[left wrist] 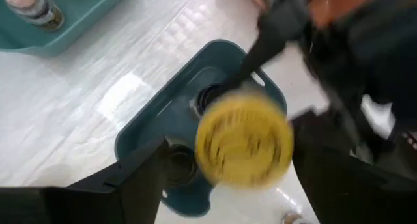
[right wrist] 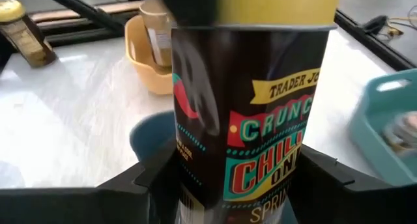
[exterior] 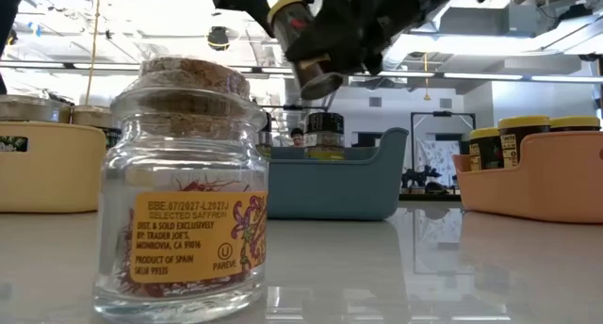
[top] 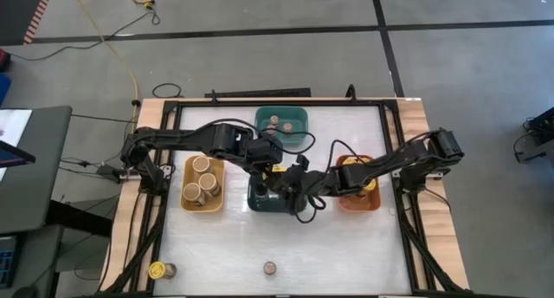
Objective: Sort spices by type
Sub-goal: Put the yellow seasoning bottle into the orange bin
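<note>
Overhead view: both arms meet over the dark-blue bin (top: 264, 198) at table centre. The left gripper (top: 275, 166) reaches in from the left, the right gripper (top: 290, 187) from the right; jaw states cannot be read here. The yellow bin (top: 187, 194) holds 3 tan-topped jars (top: 202, 181). The teal bin (top: 297, 118) holds small brown-topped jars (top: 279, 123). The orange bin (top: 357, 203) lies under the right arm. 1 yellow-lidded jar (top: 157, 269) and 1 brown-topped jar (top: 269, 268) stand loose near the table's front edge.

Low view: a cork-topped saffron jar (exterior: 187, 187) stands close to the lens. Behind it, a dark jar (exterior: 324, 136) shows above the blue bin's wall. More yellow-lidded jars (exterior: 509, 140) stand in the orange bin.

Left wrist view: the left gripper's fingers (left wrist: 140, 175) stand wide apart on either side of a yellow lid (left wrist: 244, 140), not touching it, above the dark-blue bin.

Right wrist view: the right gripper's fingers (right wrist: 140, 178) are closed against the sides of the yellow-lidded chili-onion jar (right wrist: 254, 113), held upright above the dark-blue bin.
</note>
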Robot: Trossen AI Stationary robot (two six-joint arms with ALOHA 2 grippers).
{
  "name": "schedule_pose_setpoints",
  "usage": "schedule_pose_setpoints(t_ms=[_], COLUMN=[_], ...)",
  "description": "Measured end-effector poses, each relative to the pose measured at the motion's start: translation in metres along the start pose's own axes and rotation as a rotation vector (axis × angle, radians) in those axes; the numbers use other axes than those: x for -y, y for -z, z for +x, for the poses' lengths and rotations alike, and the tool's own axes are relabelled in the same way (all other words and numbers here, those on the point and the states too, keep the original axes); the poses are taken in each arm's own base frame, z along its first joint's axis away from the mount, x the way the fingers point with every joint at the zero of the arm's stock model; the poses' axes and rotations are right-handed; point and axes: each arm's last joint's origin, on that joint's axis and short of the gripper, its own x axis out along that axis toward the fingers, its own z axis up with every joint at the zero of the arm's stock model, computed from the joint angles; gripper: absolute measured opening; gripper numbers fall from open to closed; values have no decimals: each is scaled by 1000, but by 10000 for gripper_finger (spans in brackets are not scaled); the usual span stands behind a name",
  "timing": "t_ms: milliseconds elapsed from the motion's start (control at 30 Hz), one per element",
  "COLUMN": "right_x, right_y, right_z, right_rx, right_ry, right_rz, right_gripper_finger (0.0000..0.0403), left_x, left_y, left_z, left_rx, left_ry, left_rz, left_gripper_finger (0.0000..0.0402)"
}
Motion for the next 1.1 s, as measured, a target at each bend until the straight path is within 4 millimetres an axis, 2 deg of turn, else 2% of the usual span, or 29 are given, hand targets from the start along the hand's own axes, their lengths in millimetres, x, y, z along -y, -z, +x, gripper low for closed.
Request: schedule_pose_setpoints(t_ms=[167, 400, 500, 633, 800, 967, 1100], right_x=[9, 24, 31, 32, 26, 16, 11], right_y=[-10, -11, -8, -2, 0, -1, -2], right_z=[-22, -55, -71, -96, -126, -145, -146], right_rx=[-21, -130, -187, -227, -194, -118, -70], right_ry=[20, 101, 173, 240, 263, 252, 253], right_rz=[12, 119, 163, 173, 209, 220, 224], right_gripper_finger=[246, 246, 246, 246, 246, 246, 246], left_x=[-12, -45, -49, -56, -73, -78, -71], left_y=[6, 29, 37, 47, 66, 79, 78], left_z=[-25, -77, -86, -80, -50, -27, -17], left_rx=[5, 179, 227, 252, 262, 415, 640], left_ry=[-38, -410, -379, -328, -228, 50, 293], left_rz=[19, -2, 25, 100, 122, 226, 305], left_gripper_finger=[312, 312, 313, 313, 314, 314, 314])
